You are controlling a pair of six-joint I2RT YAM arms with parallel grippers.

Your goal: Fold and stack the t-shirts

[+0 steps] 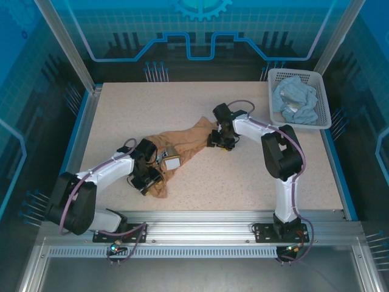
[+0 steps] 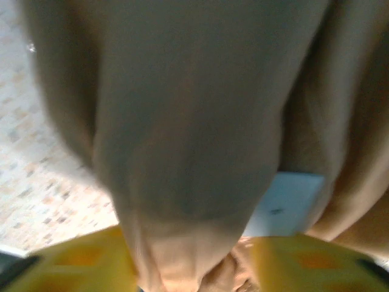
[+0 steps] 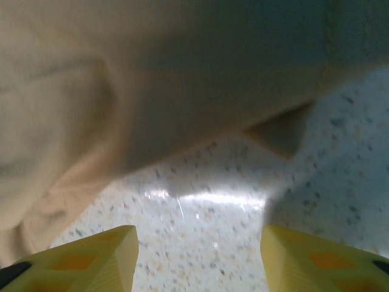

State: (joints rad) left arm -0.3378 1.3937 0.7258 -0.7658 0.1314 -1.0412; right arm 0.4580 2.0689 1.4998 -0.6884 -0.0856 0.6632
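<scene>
Tan-brown cloth t-shirt point(image 1: 185, 141) bunched mid-counter between both hands. Left hand point(image 2: 188, 274) draped in cloth; grip cannot be told. Right hand point(image 3: 197, 258) spread wide, nothing held, hem just ahead. Risk: shirt dragged into tighter bunch if pulled one-sided. Pale blue t-shirt point(image 1: 295, 100) heaped in white lattice basket point(image 1: 276, 76), far right corner.

a robot lab cell; aluminium frame point(image 1: 200, 232), blue printed walls point(image 1: 200, 36).

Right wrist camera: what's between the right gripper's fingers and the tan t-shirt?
Only bare speckled tabletop. In the right wrist view, the open right gripper sits short of the tan t-shirt, whose edge lies ahead.
</scene>
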